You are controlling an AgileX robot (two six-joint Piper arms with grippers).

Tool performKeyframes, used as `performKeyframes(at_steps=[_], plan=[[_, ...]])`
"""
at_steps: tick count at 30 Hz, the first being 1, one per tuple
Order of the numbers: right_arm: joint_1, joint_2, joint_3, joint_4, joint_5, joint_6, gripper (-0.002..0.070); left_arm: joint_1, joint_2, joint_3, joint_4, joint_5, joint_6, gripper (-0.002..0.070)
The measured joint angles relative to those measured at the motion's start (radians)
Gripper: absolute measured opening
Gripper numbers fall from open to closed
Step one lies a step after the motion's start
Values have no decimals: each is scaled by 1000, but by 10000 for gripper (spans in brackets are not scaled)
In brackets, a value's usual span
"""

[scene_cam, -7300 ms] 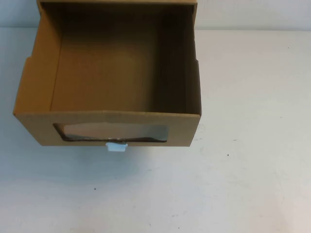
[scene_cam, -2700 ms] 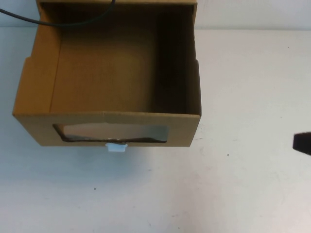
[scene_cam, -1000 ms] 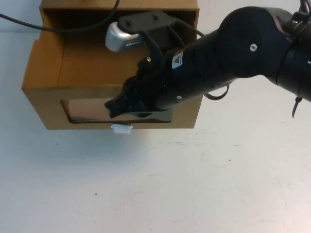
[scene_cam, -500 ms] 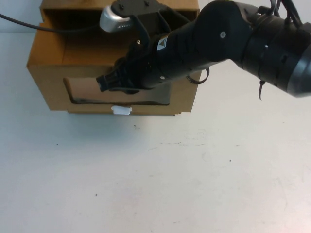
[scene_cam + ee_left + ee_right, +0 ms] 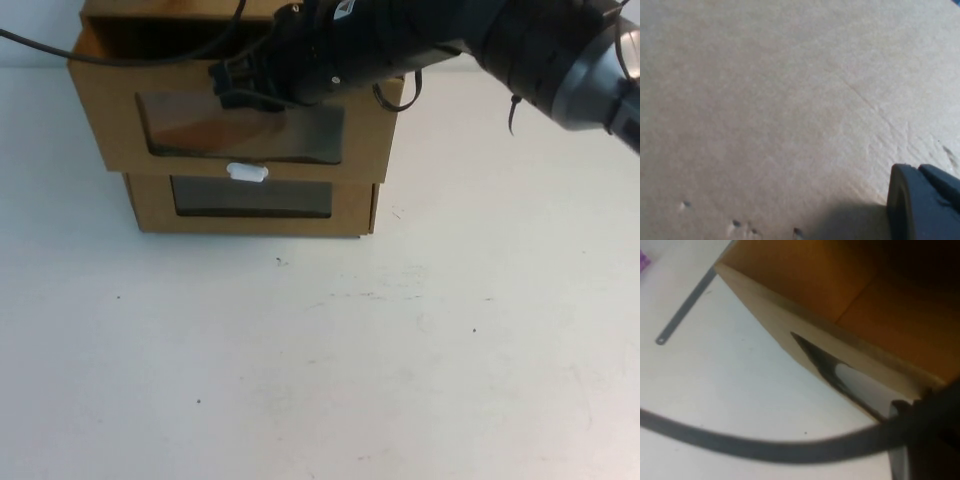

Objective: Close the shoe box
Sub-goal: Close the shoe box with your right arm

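Since a moment ago our right gripper (image 5: 232, 85) has pushed the shoe box (image 5: 240, 120) farther back; it presses the front, grip unclear. Left gripper (image 5: 925, 205) faces cardboard.

My right arm (image 5: 420, 40): bulky black casing

Grey wrist segment, thin black cables, small screws, a white sticker.

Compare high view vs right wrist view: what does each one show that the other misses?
High view only: the whole stack, the shoe box on the lower box, its white pull tab, and the right gripper against its front window. The left gripper is not there; it shows only in the left wrist view, by cardboard. Right wrist view only: a thin metal strip on the table. Both: the shoe box's front and dark window.
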Motion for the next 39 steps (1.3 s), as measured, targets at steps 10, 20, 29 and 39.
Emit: performKeyframes(at_steps=[10, 20, 29, 39], plan=[[-51, 32, -87, 90, 135, -22, -12, 0, 0, 0, 0, 0, 0, -5], [-56, 32, -90, 21, 79, -13, -12, 0, 0, 0, 0, 0, -3, -5], [-56, 51, -92, 5, -8, -13, -13, 0, 0, 0, 0, 0, -5, -5], [-75, 73, -99, 42, -56, -29, -13, 0, 0, 0, -7, 0, -5, -5]])
